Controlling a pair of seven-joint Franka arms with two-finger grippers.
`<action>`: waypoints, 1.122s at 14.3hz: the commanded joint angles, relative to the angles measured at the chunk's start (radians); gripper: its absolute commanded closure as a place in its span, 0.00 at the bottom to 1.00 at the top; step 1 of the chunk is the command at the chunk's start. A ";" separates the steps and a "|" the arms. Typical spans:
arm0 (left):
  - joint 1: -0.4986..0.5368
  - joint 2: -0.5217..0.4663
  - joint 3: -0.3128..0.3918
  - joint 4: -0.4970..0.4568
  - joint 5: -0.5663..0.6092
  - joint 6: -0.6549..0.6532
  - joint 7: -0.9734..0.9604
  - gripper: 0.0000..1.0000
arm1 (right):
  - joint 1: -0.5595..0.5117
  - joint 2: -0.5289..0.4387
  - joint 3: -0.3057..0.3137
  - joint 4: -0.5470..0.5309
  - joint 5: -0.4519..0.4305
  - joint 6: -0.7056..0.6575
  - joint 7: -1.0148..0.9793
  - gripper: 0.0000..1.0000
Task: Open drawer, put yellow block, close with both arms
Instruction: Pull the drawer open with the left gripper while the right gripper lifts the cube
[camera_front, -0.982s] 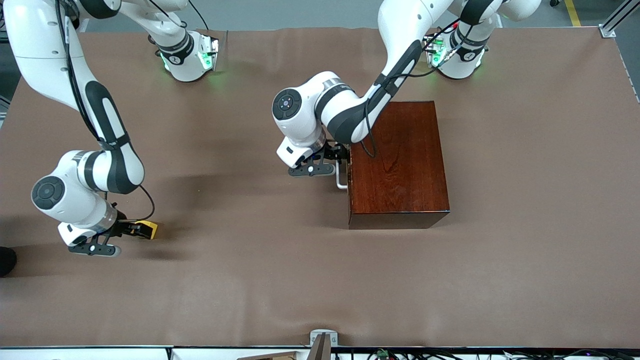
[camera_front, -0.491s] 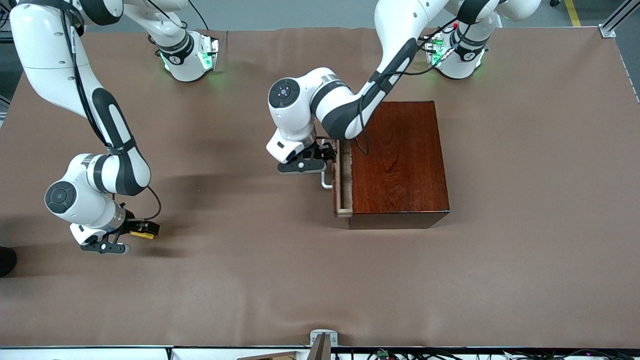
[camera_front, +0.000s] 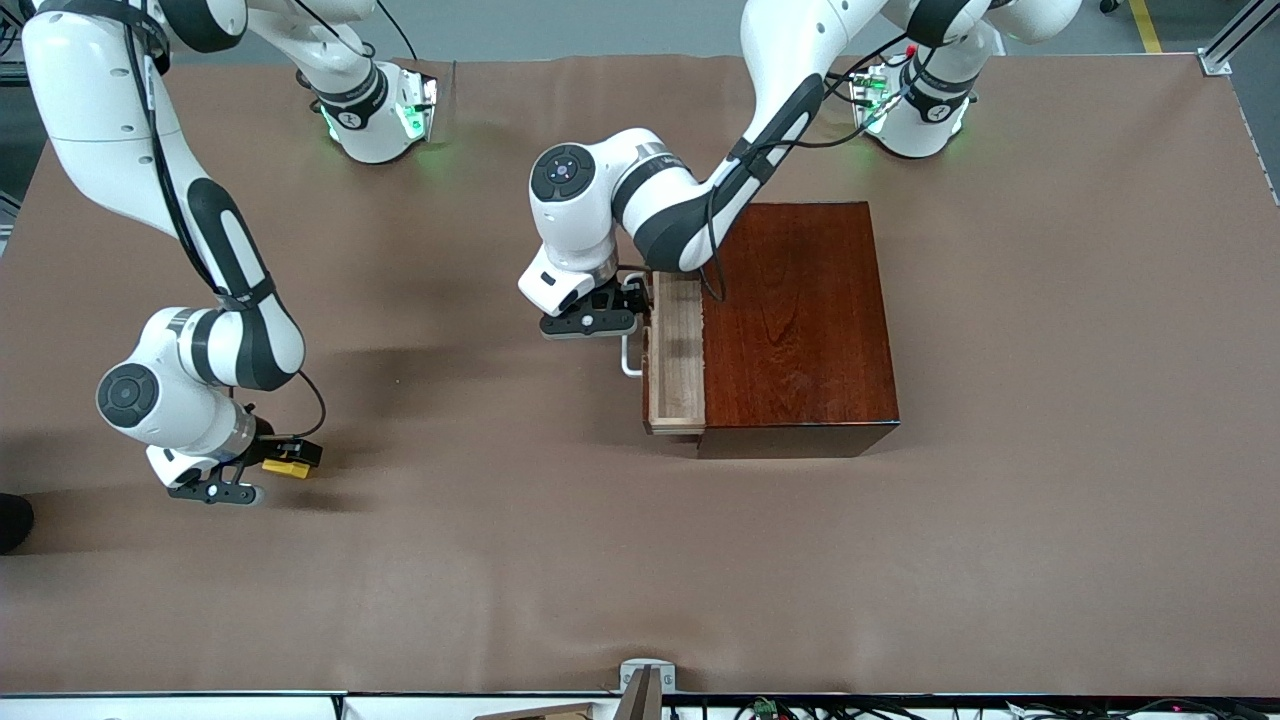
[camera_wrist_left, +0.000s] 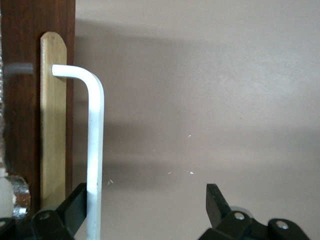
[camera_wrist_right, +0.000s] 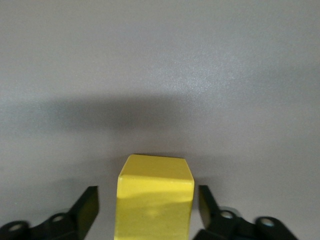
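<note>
Farther out now, the drawer (camera_front: 675, 352) follows the open left tool (camera_front: 628, 303) hooking its handle (camera_front: 628, 358), while the open right tool (camera_front: 288, 458) straddles the yellow block (camera_front: 284, 466).

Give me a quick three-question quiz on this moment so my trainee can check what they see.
1. True or false: the drawer is fully shut in the wooden box.
2. Where is the yellow block? A: in the drawer. B: on the table, between the open jaws of the right gripper. C: on top of the wooden box.
3. What stands between the jaws of the left gripper?

Key:
1. False: it is partly pulled out, its pale inside showing.
2. B: gaps show on both sides of the block.
3. The white handle, against one jaw; the jaws are open.
</note>
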 joint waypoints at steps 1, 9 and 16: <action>-0.026 0.024 -0.005 0.030 -0.075 0.065 -0.025 0.00 | -0.004 -0.003 0.004 -0.014 -0.014 -0.001 0.024 0.41; -0.054 0.024 -0.024 0.032 -0.131 0.188 -0.020 0.00 | -0.003 -0.040 0.004 -0.008 -0.016 -0.003 -0.078 1.00; -0.058 0.040 -0.044 0.032 -0.194 0.317 -0.023 0.00 | -0.004 -0.115 0.004 0.047 -0.016 -0.135 -0.417 1.00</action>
